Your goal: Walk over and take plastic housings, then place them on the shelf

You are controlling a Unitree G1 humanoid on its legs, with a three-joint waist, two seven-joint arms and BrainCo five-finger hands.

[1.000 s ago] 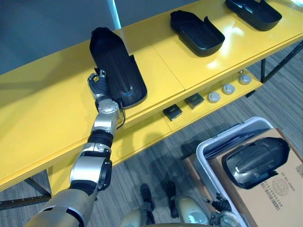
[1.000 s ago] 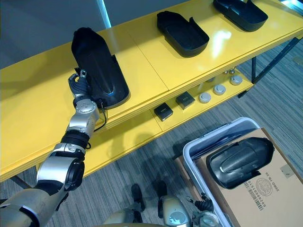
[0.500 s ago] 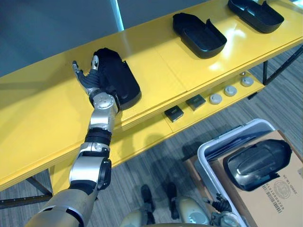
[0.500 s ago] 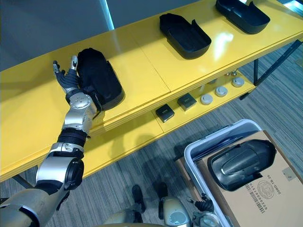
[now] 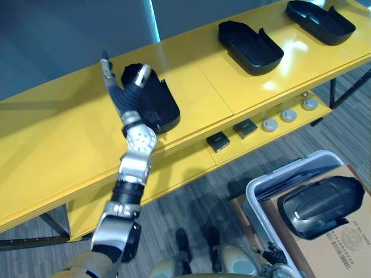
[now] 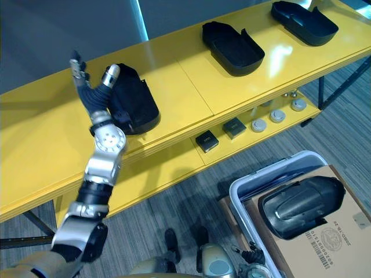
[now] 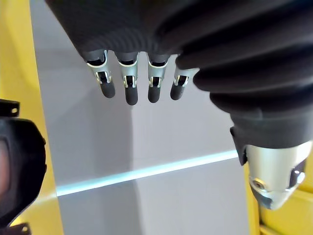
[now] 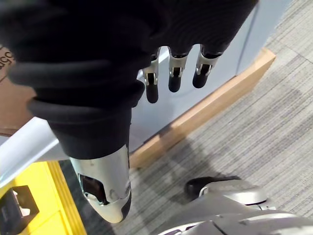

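Yellow shelf (image 5: 69, 139): nearest housing (image 5: 162, 105) lies flat, left hand (image 5: 123, 95) raised just beside it (fingers spread, empty). Second housing (image 5: 250, 47) and third housing (image 5: 320, 21) sit further along. Fourth housing (image 5: 322, 200) rests on a cardboard box (image 5: 353, 243). Right hand (image 8: 176, 73) hangs relaxed above grey carpet (image 8: 254, 122).

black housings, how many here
4 housings: one on the shelf beside the left hand, one mid-shelf, one at its right end, one on the cardboard box; others may be hidden.

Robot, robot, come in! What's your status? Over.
Left robot hand open, raised, apart from placed housing. Right robot hand open, holding nothing. Placed housing lies on yellow shelf. Next housing on cardboard box.
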